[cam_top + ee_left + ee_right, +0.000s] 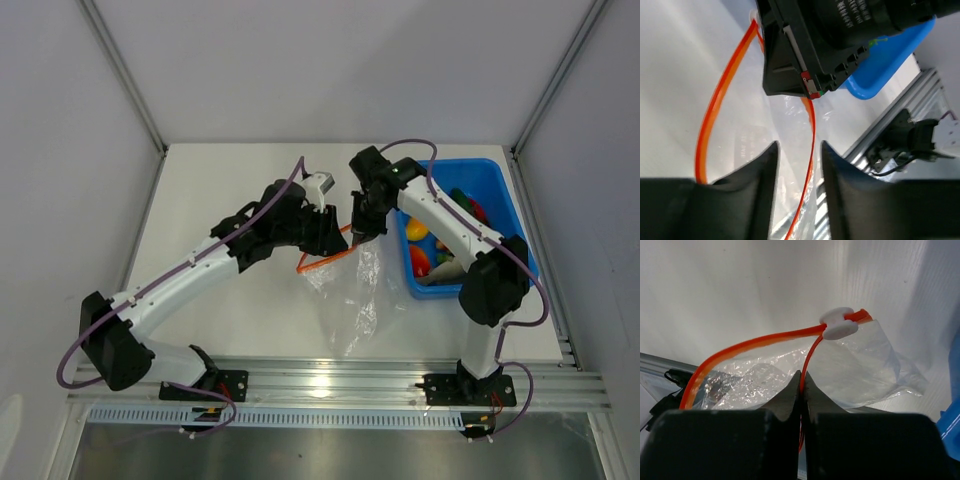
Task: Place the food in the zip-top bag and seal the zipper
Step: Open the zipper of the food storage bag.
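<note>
The clear zip-top bag [357, 292] lies mid-table, its mouth held up and open between both grippers. My right gripper [362, 232] is shut on one side of the orange-red zipper [755, 342], just below the white slider [839, 322]; the bag [860, 365] hangs behind it. My left gripper [797, 145] is open, its fingers either side of the same zipper strip [810, 165] without touching it. In the top view the left gripper [335, 236] sits just left of the right one. The food [428, 248] lies in the blue tub [500, 195]; I see none in the bag.
The blue tub stands at the right, close behind my right arm, and shows in the left wrist view [885, 65]. A metal rail [330, 385] runs along the table's near edge. Grey walls close in the back and sides.
</note>
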